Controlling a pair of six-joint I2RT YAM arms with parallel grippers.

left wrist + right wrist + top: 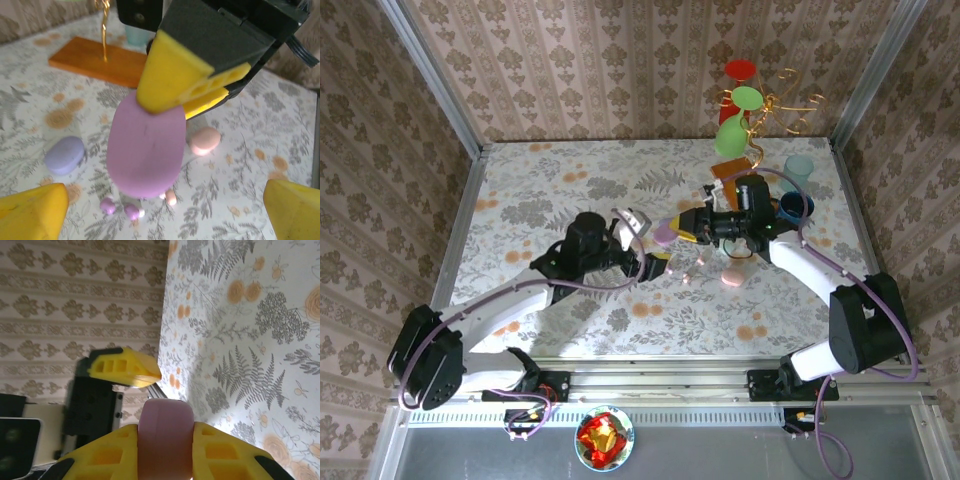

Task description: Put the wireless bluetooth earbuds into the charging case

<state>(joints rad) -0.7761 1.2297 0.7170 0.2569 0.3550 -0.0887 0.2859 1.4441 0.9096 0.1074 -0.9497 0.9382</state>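
**Floral tabletop check-in: buds loose, case up in the air**

Flowery table (550,190), patterned wallpaper all round, and honestly not much of the actual job looks done yet. The wireless bluetooth earbuds (132,211) are lying loose on the table: a couple of lilac ones and a pinkish one, close together. They sit right under the charging case (145,150), and none of them is in anything as far as I can see.

That charging case is the pinkish-lilac oval one, and it's off the table. The right gripper (672,230) is clamped on its upper end, yellow fingers on either side, so the rest of it hangs free below. It looks closed to me; I can't spot an open lid or a gap. So my read is that opening it and putting each bud in are both left to do.

Two other cases rest on the table nearby: a pink case (204,140) and a bluish-lilac case (65,155), neither being touched.

Pose-wise, the left arm stretches diagonally from its base toward the middle. The left gripper (645,245) is spread wide and holds nothing, facing the hanging case without touching it. The right arm comes in from the right, forearm pointing left toward the centre, so the two grippers are nearly nose to nose.
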